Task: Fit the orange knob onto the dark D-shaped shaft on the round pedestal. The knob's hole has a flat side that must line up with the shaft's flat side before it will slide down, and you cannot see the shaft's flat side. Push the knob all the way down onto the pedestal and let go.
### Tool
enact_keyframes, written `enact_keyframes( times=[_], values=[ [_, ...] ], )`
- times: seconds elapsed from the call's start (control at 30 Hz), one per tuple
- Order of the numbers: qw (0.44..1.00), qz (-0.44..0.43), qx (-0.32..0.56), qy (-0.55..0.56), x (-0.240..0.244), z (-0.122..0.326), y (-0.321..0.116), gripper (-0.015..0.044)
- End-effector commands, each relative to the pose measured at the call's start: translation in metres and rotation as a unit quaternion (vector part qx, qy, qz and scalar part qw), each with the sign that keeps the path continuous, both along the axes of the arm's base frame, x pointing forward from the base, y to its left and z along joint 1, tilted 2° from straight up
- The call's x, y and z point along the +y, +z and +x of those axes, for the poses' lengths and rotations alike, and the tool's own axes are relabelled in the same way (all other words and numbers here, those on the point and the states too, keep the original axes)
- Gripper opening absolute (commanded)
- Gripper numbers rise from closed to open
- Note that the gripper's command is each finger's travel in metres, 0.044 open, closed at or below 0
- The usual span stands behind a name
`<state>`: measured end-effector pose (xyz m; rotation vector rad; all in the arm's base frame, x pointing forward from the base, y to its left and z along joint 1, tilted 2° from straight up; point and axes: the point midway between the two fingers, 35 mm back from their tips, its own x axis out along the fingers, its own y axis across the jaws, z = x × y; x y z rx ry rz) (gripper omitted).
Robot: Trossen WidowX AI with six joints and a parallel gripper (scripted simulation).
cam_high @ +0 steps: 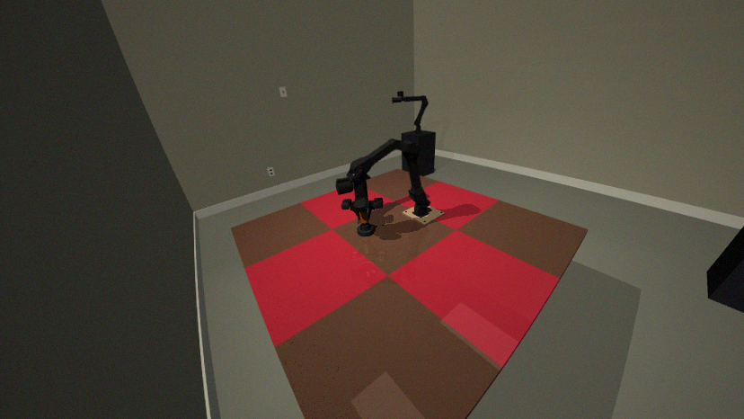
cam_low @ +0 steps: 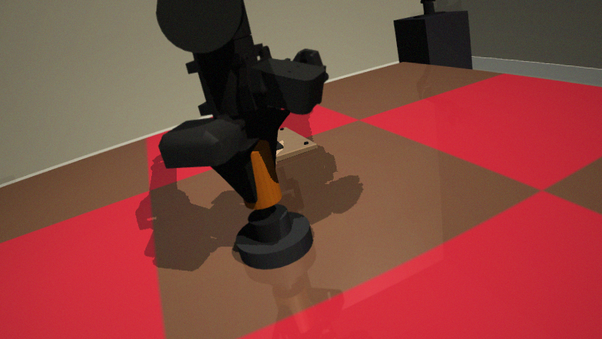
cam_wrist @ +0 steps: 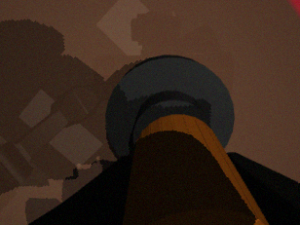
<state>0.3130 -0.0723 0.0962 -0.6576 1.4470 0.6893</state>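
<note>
The orange knob (cam_high: 364, 218) (cam_low: 268, 187) (cam_wrist: 177, 123) stands roughly upright, with a slight lean in the exterior view. My gripper (cam_high: 364, 221) (cam_low: 264, 191) (cam_wrist: 178, 164) is shut on it, with the fingers on its sides. The dark round pedestal (cam_high: 366, 232) (cam_low: 275, 254) (cam_wrist: 166, 72) has a wide base and a narrower raised collar. The knob is right above the collar, with a small gap between its lower rim and the collar in the exterior view. The shaft is mostly or wholly hidden at the knob's lower end, and its flat side and the knob's hole are not visible.
The arm's light base plate (cam_high: 430, 218) (cam_low: 297, 147) is behind the pedestal on the red and brown checkered floor mat (cam_high: 416, 333) (cam_low: 484, 260). A dark box (cam_high: 424, 156) (cam_low: 446, 39) stands at the back with another arm on it. Arm shadows fall around the pedestal.
</note>
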Motion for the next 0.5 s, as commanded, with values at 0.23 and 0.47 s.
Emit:
enact_keyframes(
  times=[0.23, 0.47],
  values=[
    [0.994, -0.002, -0.006, 0.105, -0.0006, 0.0021, 0.0039, 0.0],
    [0.994, -0.002, -0.006, 0.105, -0.0003, 0.001, 0.0008, 0.0]
  ],
)
